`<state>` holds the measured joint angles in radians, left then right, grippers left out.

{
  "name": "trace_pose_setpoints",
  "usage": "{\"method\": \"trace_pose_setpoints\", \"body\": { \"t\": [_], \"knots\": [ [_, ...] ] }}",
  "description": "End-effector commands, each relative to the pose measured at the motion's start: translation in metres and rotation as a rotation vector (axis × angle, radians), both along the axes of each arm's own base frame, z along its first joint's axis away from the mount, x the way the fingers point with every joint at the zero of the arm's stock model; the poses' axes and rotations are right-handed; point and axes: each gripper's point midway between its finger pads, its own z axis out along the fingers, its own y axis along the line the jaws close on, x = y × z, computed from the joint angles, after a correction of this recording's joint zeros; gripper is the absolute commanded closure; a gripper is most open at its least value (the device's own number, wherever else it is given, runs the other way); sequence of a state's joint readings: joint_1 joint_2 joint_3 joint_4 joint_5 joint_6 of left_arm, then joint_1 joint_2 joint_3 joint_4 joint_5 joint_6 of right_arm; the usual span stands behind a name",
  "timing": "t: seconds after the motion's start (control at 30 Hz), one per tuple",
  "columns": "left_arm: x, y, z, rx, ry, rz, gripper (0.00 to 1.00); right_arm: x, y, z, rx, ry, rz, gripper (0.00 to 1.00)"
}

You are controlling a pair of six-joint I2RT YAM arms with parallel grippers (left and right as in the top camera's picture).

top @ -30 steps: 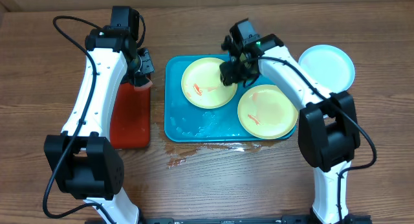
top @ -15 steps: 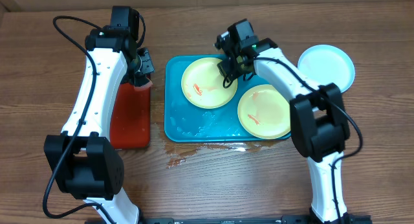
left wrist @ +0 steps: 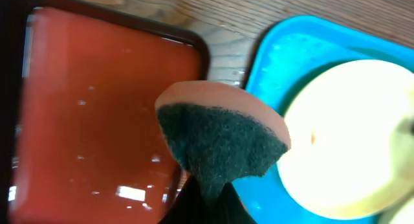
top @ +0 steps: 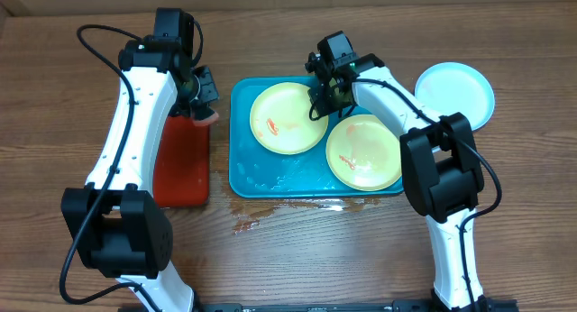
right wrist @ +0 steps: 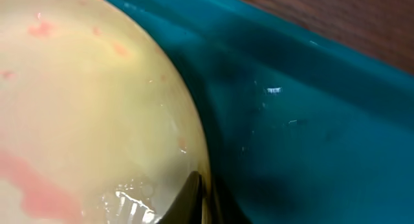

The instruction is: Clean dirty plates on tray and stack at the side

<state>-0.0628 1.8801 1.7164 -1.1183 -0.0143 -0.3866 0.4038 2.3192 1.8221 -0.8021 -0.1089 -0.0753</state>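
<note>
Two pale yellow-green plates lie on the turquoise tray [top: 270, 172]: one at the back left [top: 287, 116] with an orange-red smear, one at the front right [top: 363, 151], also smeared. A light blue plate [top: 455, 94] rests on the table to the right of the tray. My right gripper [top: 323, 103] is shut on the right rim of the back-left plate [right wrist: 84, 107], its jaws pinching the edge [right wrist: 204, 191]. My left gripper [top: 203, 105] is shut on an orange sponge [left wrist: 220, 136], dark green scrub face showing, over the gap between the red tray and the turquoise tray [left wrist: 272, 62].
A red black-rimmed tray [top: 180, 163] lies left of the turquoise one, its wet floor glinting [left wrist: 97, 120]. A wet patch [top: 270, 217] spreads on the wooden table in front of the turquoise tray. A cardboard wall runs along the back.
My right gripper was open beside the back-left plate and has now shut on its rim. Both yellow-green plates have shifted slightly left. The left arm and sponge stayed put.
</note>
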Motion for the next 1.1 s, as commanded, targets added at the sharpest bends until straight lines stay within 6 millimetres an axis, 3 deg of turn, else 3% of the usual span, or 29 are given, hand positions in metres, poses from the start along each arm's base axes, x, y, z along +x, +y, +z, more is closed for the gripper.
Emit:
{"method": "trace_pose_setpoints", "body": {
  "t": [0.0, 0.2, 0.33, 0.83, 1.07],
  "knots": [
    [0.005, -0.017, 0.011, -0.089, -0.034, -0.056, 0.96, -0.013, -0.006, -0.005, -0.001, 0.081, -0.104, 0.96],
    [0.007, -0.047, 0.001, -0.128, -0.020, -0.120, 0.96, -0.041, -0.008, -0.009, 0.023, 0.241, -0.252, 0.96],
    [0.010, -0.074, -0.011, -0.130, -0.011, -0.175, 0.96, -0.049, -0.011, -0.011, 0.027, 0.301, -0.393, 0.96],
    [0.038, -0.157, -0.091, -0.205, 0.002, -0.261, 0.96, -0.043, -0.008, -0.010, 0.052, 0.291, -0.434, 0.96],
    [0.033, -0.179, -0.133, -0.214, 0.065, -0.242, 0.96, -0.038, -0.006, -0.009, 0.063, 0.275, -0.433, 0.96]
  ]
}}
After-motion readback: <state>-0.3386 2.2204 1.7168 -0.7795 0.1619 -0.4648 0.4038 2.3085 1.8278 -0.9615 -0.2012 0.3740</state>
